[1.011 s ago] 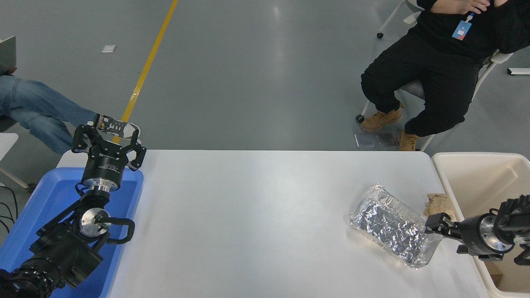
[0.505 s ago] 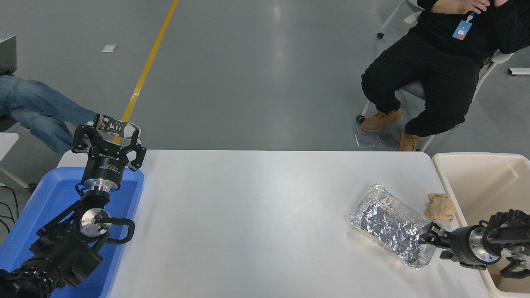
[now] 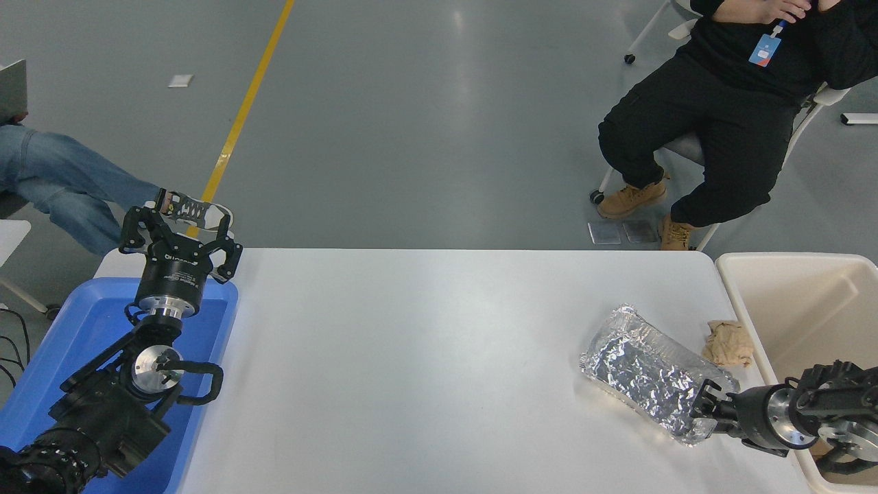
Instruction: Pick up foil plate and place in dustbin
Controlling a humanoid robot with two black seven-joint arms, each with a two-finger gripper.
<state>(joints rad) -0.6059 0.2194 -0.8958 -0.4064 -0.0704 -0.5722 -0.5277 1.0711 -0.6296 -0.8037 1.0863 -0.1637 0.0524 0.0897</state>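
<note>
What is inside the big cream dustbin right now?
The dustbin shows bare cream walls and a bit of brown cardboard inside, by the right arm. Its near lower corner is covered by the right arm, whose hand reaches the foil plate, so that part cannot be seen.

The foil plate (image 3: pixel 651 374) is a shiny, crinkled silver tray, rectangular with rounded corners, lying flat and askew on the white table (image 3: pixel 425 357) near its right end. Just past that end stands the dustbin (image 3: pixel 789 302), a large cream plastic box with a thick rim and deep smooth walls, open upward.
</note>
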